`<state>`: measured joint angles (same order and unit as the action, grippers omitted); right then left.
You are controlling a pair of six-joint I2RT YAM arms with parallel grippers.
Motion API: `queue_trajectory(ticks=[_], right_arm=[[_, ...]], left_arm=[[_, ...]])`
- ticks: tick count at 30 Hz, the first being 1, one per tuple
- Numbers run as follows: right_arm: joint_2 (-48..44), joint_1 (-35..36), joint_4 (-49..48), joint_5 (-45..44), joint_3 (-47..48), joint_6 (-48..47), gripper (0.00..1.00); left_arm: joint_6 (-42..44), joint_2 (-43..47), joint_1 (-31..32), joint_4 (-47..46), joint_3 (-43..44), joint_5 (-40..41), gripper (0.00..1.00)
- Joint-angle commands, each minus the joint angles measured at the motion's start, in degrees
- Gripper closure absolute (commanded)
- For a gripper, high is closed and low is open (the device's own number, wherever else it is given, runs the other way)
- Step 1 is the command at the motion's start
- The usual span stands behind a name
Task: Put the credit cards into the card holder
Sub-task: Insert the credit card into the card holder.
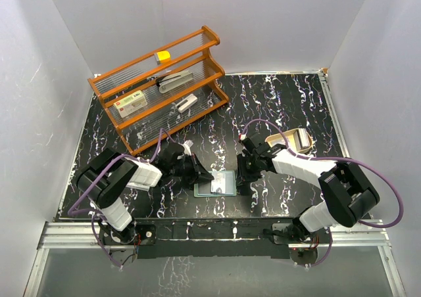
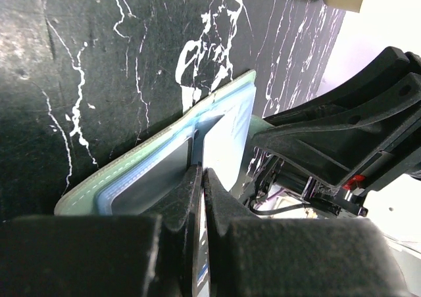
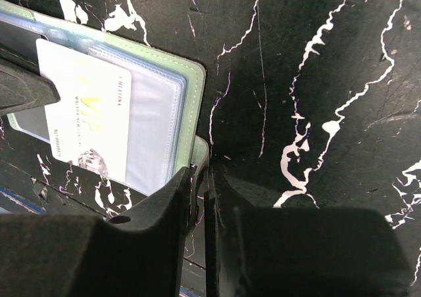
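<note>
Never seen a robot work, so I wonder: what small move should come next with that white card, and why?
Probably the left tool should slide the credit card deeper into the clear pocket of the card holder: the card overlaps it only partly, and the right tool pinches the holder's edge steady.

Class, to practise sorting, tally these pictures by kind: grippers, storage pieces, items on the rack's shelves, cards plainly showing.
Grippers: 2 (left gripper, right gripper)
Storage pieces: 3 (orange rack, tan tray, card holder)
Items on rack: 4 (yellow block, grey tool, white box, small white piece)
Cards plainly showing: 1 (white card)
Total: 10
</note>
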<state>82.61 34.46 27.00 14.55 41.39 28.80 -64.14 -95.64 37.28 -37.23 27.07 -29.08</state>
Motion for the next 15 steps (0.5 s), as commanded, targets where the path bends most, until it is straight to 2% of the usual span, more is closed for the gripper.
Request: queue_trajectory(ticks=[1,4,9,12,15], right_arm=[[-0.8,0.4,-3.0,0.7,-0.2,1.1,0.88],[-1.4,0.4,-2.4,0.0,0.1,1.2,0.88],[-2.6,0.4,-1.0,-1.7,0.8,0.8,0.83],[-3.3,0.4,-0.4,-2.6,1.0,0.6,0.81],[-3.8,0.4,-0.5,-2.9,1.0,0.5,0.86]], left_arm=[[-0.8,-0.5,1.1,-2.1,0.2,1.7,1.00],[-1.0,0.5,1.1,-1.1,0.1,2.5,0.97],[0.6,3.5,1.1,5.7,1.2,4.2,0.71],[1.1,5.5,1.1,8.2,1.7,4.4,0.64],[1.7,7.0,1.3,10.9,2.2,5.2,0.58]])
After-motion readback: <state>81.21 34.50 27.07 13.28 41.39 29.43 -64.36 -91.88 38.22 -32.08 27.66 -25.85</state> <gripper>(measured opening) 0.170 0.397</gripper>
